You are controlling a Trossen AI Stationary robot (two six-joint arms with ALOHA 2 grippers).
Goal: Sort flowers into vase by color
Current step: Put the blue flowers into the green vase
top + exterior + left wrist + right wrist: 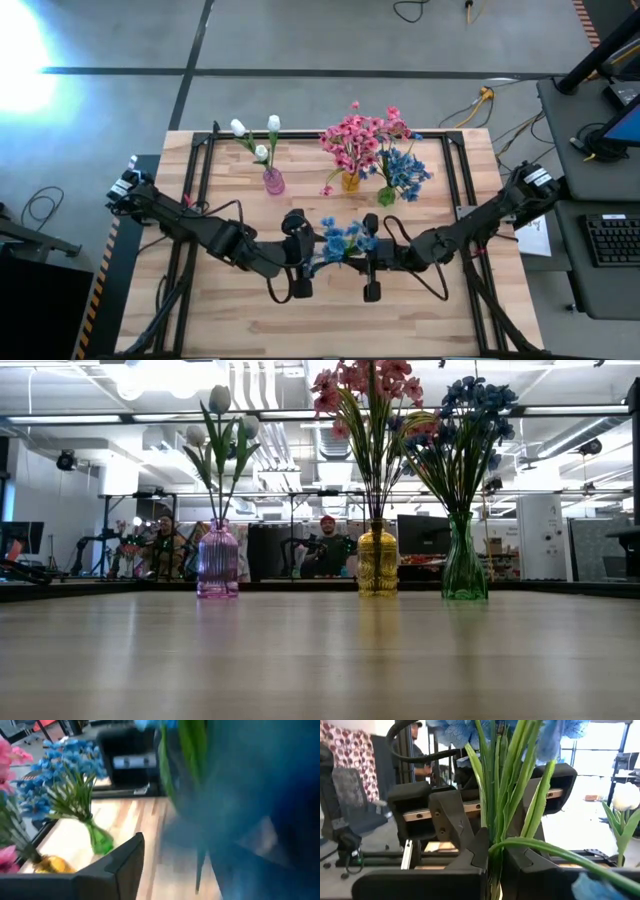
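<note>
Blue flower (347, 238) at lower centre of the high view, held above the desk (330, 320) between both arms. Right gripper (492, 857) pressed together on the green stems, seen close in the right wrist view, blossoms at the top edge. Left gripper (300, 262) just left of the blossoms in the high view, fingers spread, standing beyond the stems in the right wrist view. Left wrist view mostly a blue-green blur, with only one dark finger (117, 870) clear. Along the upper desk in the high view: purple vase (273, 181) with white buds (256, 135), yellow vase (350, 181) with pink flowers (362, 136), green vase (386, 196) with blue flowers (405, 168). Low view with all three vases upright in a row, no arms, people far behind.
</note>
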